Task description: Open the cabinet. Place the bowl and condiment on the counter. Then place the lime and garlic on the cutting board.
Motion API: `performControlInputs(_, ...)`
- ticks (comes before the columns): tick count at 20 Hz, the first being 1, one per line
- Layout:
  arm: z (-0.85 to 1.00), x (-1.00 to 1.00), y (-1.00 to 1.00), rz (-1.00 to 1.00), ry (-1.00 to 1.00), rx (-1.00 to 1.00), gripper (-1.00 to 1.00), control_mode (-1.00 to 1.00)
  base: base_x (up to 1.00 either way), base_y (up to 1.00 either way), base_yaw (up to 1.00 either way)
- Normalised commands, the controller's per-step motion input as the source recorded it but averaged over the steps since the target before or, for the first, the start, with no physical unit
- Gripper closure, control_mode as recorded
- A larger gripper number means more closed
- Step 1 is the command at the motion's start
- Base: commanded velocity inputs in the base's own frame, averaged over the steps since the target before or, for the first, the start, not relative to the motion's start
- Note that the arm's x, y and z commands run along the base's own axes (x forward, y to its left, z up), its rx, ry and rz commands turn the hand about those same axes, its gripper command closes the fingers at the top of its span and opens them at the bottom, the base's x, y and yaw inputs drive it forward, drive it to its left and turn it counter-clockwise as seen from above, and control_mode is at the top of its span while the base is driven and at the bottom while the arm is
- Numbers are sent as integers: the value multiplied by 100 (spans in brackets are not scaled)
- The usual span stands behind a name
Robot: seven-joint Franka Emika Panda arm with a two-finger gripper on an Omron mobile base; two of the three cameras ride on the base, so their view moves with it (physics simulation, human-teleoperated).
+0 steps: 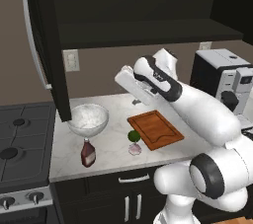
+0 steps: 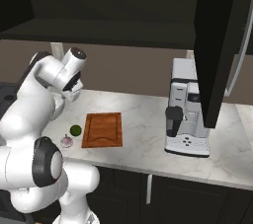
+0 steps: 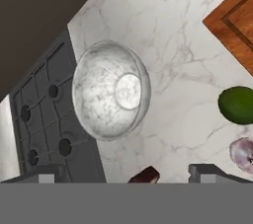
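The cabinet stands open, its door [image 1: 49,45] swung out to the left. On the counter [image 1: 114,155] sit the marbled white bowl [image 1: 88,118] and, in front of it, the dark-red condiment [image 1: 88,153]. The lime [image 1: 134,135] and the garlic [image 1: 135,149] lie on the marble just off the cutting board [image 1: 155,128], at its near left corner. My gripper [image 1: 137,101] hangs above the counter between bowl and board. In the hand view my gripper [image 3: 127,174] is open and holds nothing, with the bowl [image 3: 111,90], condiment top [image 3: 146,174], lime [image 3: 237,104] and garlic [image 3: 242,153] below it.
A black gas stove [image 1: 20,139] adjoins the counter on the left. A coffee machine [image 2: 188,114] stands at the right, under the cabinet's other open door [image 2: 217,45]. Low black cabinets [image 1: 123,198] run below the counter edge.
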Motion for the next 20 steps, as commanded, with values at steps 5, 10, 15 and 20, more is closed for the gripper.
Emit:
performControlInputs(5, 58, -84, -16, 0, -11, 6, -100, -100, 0, 0, 0)
performControlInputs(10, 44, -100, -1, 0, -12, 1, -100, -100, 0, 0, 0)
performControlInputs(15, 10, -100, -2, 0, -5, -1, -100, -100, 0, 0, 0)
performControlInputs(20, 2, -89, -14, 0, 0, -5, -100, -100, 0, 0, 0)
